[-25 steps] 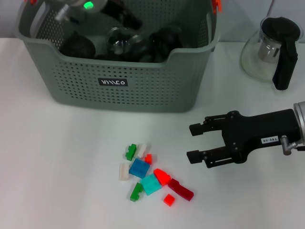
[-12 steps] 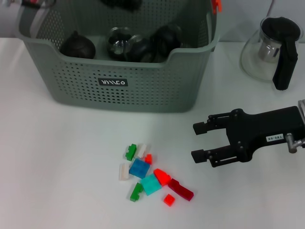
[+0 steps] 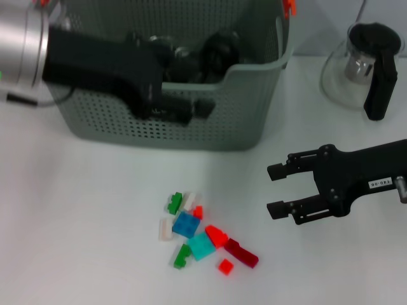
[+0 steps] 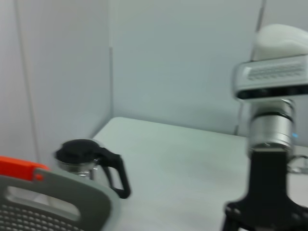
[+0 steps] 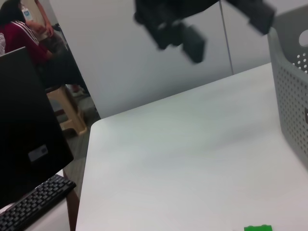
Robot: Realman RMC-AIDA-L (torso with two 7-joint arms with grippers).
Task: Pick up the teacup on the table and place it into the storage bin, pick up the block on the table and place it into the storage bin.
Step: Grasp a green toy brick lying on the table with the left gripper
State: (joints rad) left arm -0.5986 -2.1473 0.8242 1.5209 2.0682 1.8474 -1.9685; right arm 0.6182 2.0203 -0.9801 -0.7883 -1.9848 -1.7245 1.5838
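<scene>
Both grippers are in play, but only one is moving much: the left gripper (image 3: 191, 109), out of sight half a second ago, is now sweeping high across the front of the storage bin (image 3: 254, 121), fingers apparently open and empty. The right gripper (image 3: 275, 189) is hovering unclenched, drifting slightly away from the blocks (image 3: 202, 232) scattered on the table (image 3: 76, 222). Dark teacups (image 3: 219, 47) are sitting inside the bin, so the blocks look like the remaining job.

text: small white sticker on my right gripper (image 3: 275, 189) | digits too tiny to read | nothing else legible
</scene>
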